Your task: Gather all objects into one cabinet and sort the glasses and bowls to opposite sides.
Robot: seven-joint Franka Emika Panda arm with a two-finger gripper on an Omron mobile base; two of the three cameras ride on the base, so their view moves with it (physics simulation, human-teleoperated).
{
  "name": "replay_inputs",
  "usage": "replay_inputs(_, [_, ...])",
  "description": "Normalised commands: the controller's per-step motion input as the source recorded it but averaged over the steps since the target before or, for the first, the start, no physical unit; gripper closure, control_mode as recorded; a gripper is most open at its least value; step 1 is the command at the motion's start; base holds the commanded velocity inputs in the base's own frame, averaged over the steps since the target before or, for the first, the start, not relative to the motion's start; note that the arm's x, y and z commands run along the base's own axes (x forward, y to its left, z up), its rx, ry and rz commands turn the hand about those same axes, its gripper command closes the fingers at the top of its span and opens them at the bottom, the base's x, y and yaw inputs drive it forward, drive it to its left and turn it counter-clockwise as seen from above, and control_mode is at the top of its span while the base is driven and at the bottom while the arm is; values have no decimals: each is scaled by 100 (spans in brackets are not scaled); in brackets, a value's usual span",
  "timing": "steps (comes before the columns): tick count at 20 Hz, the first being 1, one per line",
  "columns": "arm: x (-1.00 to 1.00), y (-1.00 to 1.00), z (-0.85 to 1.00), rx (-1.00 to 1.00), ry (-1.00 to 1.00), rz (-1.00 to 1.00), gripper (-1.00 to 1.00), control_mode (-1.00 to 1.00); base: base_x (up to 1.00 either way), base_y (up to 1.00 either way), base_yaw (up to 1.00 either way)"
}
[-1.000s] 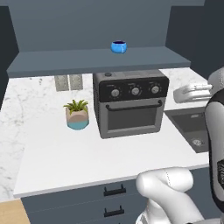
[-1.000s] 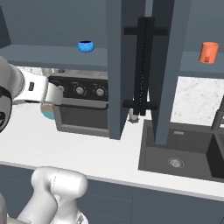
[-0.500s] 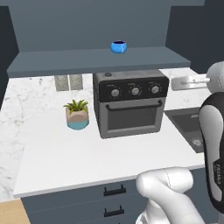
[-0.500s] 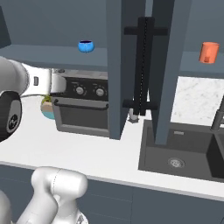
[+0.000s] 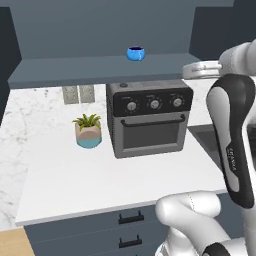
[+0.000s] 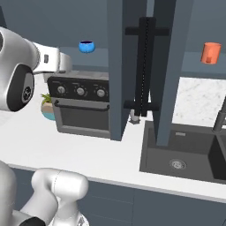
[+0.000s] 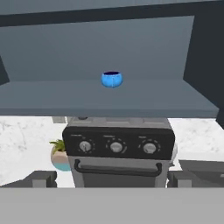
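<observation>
A small blue bowl stands alone on the shelf of the open slate-blue cabinet. In the hand view the blue bowl is straight ahead, well beyond my gripper. The gripper is open and empty, its fingertips spread wide. My white hand hovers at shelf height, in line with the bowl and in front of the shelf. An orange cup sits on a shelf in the neighbouring cabinet bay to the right.
A grey toaster oven stands on the marble counter under the shelf, beside a potted plant. Open cabinet doors with black bar handles jut out edge-on between the bays. A dark sink lies on the right.
My hand has risen from in front of the oven's top to shelf height and shifted towards the blue bowl. The gripper stays open.
</observation>
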Motion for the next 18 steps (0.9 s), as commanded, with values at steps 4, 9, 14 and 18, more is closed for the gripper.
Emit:
replay_inputs(4, [45, 1, 0, 0, 3, 0, -100, -100, 0, 0, 0])
replay_inputs(9, [50, 3, -11, 0, 0, 1, -100, -100, 0, 0, 0])
replay_inputs(14, [41, 1, -7, 0, 0, 1, -100, -100, 0, 0, 0])
replay_inputs(18, [40, 0, 0, 0, 0, 0, -100, -100, 0, 0, 0])
